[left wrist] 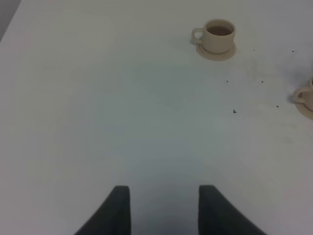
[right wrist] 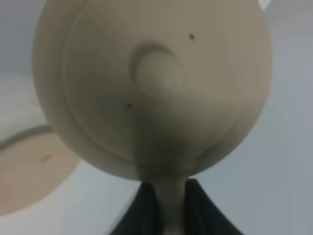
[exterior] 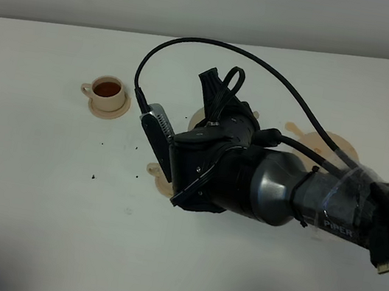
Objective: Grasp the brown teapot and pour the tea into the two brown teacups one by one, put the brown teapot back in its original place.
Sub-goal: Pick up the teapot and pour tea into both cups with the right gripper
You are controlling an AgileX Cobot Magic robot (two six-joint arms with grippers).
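My right gripper (exterior: 216, 104) reaches across the middle and is shut on the brown teapot's loop handle (right wrist: 168, 205). The teapot (right wrist: 151, 83) fills the right wrist view, its knobbed lid towards the camera. In the high view only beige slivers of it (exterior: 197, 118) show behind the arm. One teacup (exterior: 106, 92) holds dark tea on its saucer at the back left; it also shows in the left wrist view (left wrist: 217, 36). The second teacup (exterior: 154, 171) is mostly hidden under the arm; its edge shows in the left wrist view (left wrist: 305, 97). The wide saucer (exterior: 337, 148) lies bare at the right. My left gripper (left wrist: 164, 210) is open and empty, well above bare table.
Tea stains mark the table around the wide saucer (exterior: 294, 127). Small dark specks (exterior: 92, 175) lie on the white table between the cups. A beige saucer (right wrist: 29, 171) with a stain shows below the teapot in the right wrist view. Black cables (exterior: 197, 41) loop above the arm.
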